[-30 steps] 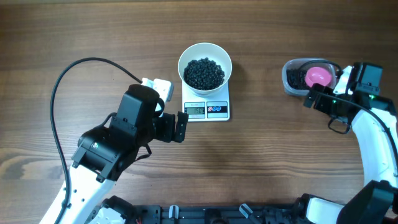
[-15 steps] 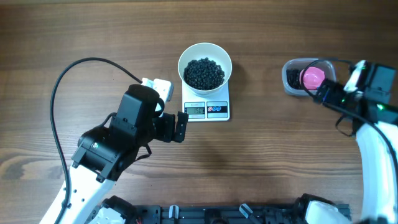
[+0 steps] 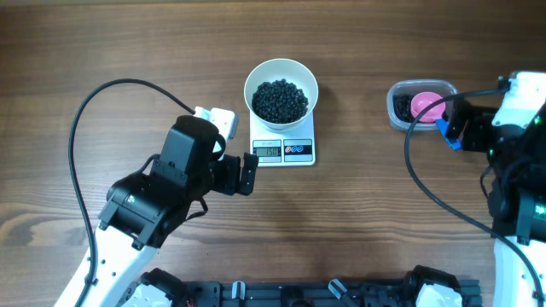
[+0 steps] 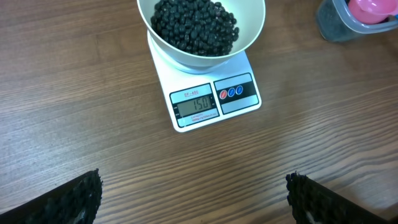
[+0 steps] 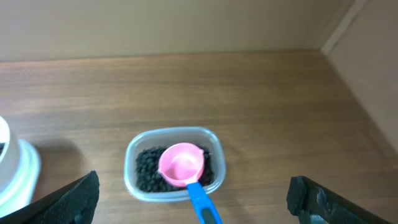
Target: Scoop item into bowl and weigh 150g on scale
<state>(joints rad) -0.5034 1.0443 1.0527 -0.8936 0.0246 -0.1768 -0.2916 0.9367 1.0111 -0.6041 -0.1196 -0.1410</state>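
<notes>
right claw (image 5: 194, 194): spread wide, empty | pink scoop (image 5: 181, 165) in tub (image 5: 128, 175) (atop beads (image 5: 146, 172))

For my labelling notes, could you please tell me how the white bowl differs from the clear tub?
The bowl is round and opaque white; the tub is clear and rounded-rectangular. The bowl sits on the scale; the tub rests on the table. The tub also holds a pink scoop; the bowl does not. Both hold black beads.

A robot test bench, lab-like rather than domestic: a left arm (image 3: 153, 196) and a right arm (image 3: 522, 264) rise from a black mounting rail (image 3: 290, 297) along the overhead's bottom edge; a loose cable (image 3: 128, 82) loops at left over the wood-grain table (image 3: 384, 230); a scale (image 3: 283, 150) sits upper centre; plain beige panels (image 5: 155, 25) fill the top of the right-wrist view.
</notes>
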